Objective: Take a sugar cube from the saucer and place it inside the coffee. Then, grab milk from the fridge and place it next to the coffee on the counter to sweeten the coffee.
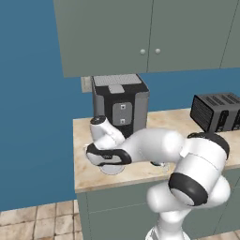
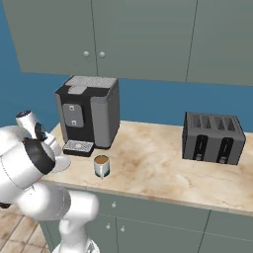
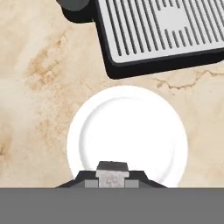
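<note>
Directly under the hand sits the saucer, a round white plate on the beige counter, with the ribbed drip tray of the coffee machine just beyond its far rim. The gripper is closed on a small block at the near edge of the plate. The sugar cube is caught between the tips: the hand view shows it as a small pale-grey block where the fingers meet, and the rest of the plate looks bare, with no cube lying loose on it. The cube is held, and it shows at the tips.

What the coming move turns on is where the coffee stands relative to the hand. In the right base view the mug, with brown liquid showing inside, stands on the counter to the right of the saucer and a little nearer the front edge, close by but apart from it. It also lies just in front of the machine's tray. In the left base view the hand hovers low over the plate at the left end of the worktop, and the white arm hides the mug.

So the carry looks like a lift followed by a short rightward shift until the tips are over the mug's open mouth. The toaster stands well apart on the right and plays no part.
</note>
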### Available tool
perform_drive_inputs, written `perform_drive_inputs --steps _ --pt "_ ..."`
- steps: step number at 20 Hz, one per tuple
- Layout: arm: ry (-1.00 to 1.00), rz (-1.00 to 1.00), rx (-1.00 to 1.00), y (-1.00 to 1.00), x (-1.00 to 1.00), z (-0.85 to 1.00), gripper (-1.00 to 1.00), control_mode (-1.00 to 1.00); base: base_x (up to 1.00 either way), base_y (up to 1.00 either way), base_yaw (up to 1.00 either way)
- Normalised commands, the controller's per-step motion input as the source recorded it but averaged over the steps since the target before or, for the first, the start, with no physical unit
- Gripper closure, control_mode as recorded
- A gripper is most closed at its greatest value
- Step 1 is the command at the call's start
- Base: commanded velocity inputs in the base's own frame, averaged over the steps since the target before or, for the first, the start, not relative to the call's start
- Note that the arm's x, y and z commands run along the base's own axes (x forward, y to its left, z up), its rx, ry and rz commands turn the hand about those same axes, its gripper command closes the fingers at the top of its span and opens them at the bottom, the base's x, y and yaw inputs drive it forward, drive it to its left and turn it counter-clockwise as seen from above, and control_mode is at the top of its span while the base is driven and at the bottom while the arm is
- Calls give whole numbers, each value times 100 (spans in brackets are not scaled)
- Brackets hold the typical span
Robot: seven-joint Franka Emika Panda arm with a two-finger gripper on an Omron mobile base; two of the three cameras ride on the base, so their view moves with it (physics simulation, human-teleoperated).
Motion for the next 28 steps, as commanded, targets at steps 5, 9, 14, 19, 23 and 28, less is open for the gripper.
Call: perform_drive_inputs --steps 5,9,14,19,23,28 --pt "-2 -11 8 -60 -28 77 100 -100 0 0 0" --pt "0 -17 5 -91 -16 64 100 -100 0 0 0" --pt "-1 -16 0 -100 -11 27 100 -100 0 0 0" --pt "0 -19 0 -100 0 10 100 -100 0 0 0" --pt "3 -18 0 -97 15 2 100 -100 0 0 0" --pt "8 -7 0 -30 47 -2 100 -100 0 0 0"
